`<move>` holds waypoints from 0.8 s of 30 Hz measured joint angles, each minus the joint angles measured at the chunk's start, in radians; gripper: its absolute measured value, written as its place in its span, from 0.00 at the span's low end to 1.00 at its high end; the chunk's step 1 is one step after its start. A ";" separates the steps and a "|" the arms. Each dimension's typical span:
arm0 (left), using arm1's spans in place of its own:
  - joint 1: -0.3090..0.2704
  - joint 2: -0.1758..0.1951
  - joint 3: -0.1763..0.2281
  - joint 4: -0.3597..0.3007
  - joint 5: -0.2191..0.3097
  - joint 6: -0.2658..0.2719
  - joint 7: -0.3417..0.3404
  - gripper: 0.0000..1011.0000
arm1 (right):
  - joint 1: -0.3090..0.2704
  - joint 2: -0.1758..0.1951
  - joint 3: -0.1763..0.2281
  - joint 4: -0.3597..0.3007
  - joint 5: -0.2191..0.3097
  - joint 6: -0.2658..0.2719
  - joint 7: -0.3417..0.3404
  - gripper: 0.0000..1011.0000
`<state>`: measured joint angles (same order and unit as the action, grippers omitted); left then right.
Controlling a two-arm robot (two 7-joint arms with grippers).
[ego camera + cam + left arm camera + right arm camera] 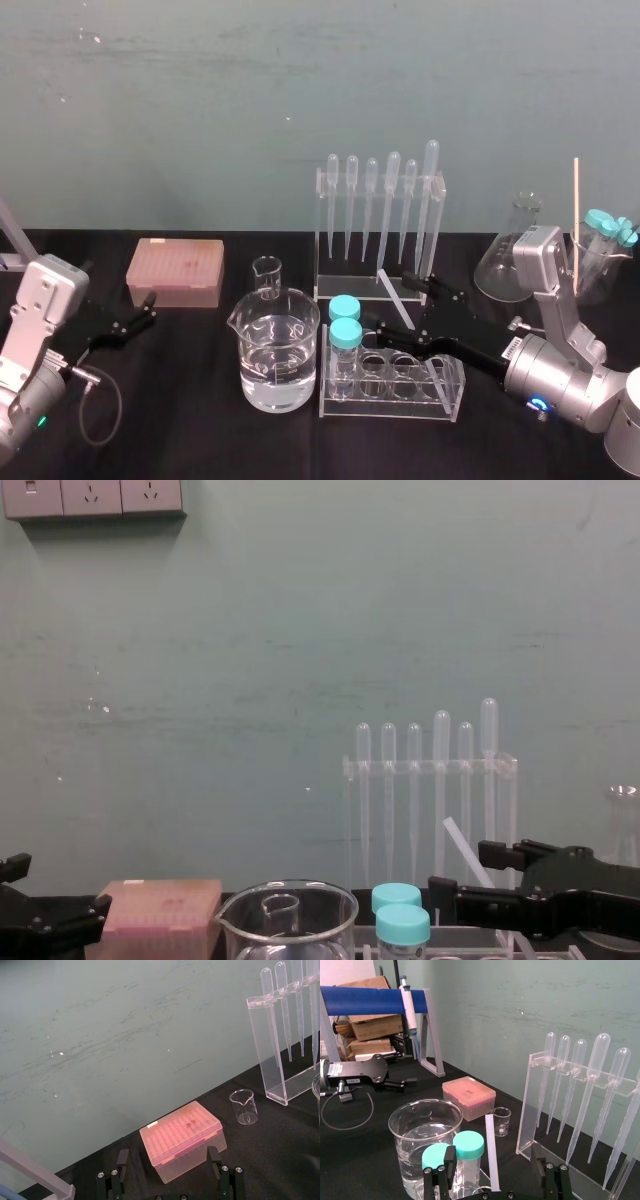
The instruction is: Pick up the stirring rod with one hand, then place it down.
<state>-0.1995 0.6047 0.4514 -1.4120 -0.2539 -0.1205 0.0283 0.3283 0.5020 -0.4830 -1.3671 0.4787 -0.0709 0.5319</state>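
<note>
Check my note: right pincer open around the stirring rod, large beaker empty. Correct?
Not quite. The head view shows the large beaker holding clear liquid, not empty. The rest stands: the right pincer is open around the stirring rod.

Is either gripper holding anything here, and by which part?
Nothing is gripped. The right gripper is open, its fingers well clear on either side of the stirring rod. The left gripper sits parked, open and empty.
</note>
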 joint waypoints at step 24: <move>0.000 0.000 0.000 0.000 0.000 0.000 0.000 0.99 | -0.002 0.002 0.000 -0.002 -0.001 -0.008 -0.002 0.25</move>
<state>-0.1995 0.6047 0.4514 -1.4120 -0.2539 -0.1205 0.0283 0.3265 0.5036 -0.4829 -1.3695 0.4777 -0.0790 0.5301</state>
